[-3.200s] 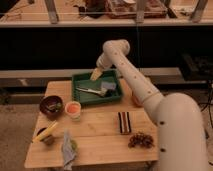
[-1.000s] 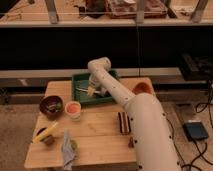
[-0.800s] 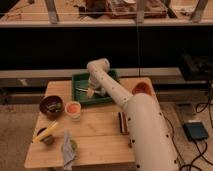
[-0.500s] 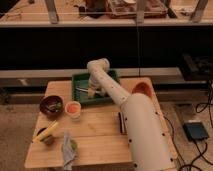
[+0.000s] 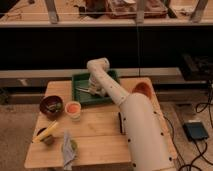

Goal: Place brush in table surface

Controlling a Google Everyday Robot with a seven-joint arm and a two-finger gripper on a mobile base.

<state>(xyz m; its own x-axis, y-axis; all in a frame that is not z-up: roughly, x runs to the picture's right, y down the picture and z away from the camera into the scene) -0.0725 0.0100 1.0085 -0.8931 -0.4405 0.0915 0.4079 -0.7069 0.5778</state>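
The brush shows as a thin pale strip lying in the left part of the green tray, at the back of the table surface. My gripper reaches down into the tray from the bent white arm and is closed around the brush's handle. The arm's forearm covers the tray's right half.
A dark bowl and an orange cup stand left of the tray. A banana and a crumpled cloth lie at the front left. An orange bowl sits at the back right. A dark striped block peeks out beside the arm.
Since the earliest frame the arm has swung in over the table's right side and the gripper has dropped into the tray. Over the last second it barely moves.
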